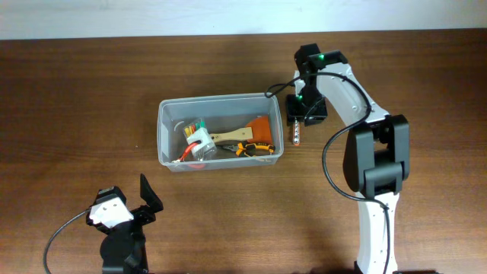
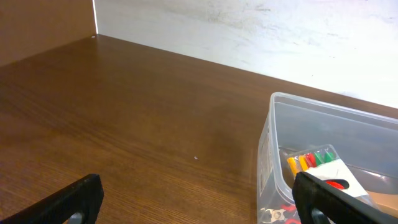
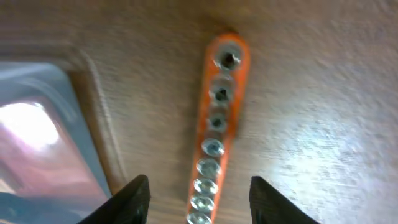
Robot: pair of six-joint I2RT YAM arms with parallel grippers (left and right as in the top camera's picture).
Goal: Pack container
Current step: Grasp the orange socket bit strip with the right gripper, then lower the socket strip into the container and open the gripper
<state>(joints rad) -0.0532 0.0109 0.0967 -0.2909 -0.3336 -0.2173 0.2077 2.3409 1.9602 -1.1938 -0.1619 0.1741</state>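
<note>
Right of the container, the right gripper straddles an orange socket rail, jaws half open and empty; next, likely, pinch and lift.

Table: dark brown, streaked wood grain. Container: clear, faint blue-grey tint. White box with yellow, orange, red and green tips. Tan handle. Orange block. Strip: orange, row of shiny silver studs. Wall: white, mottled.
</note>
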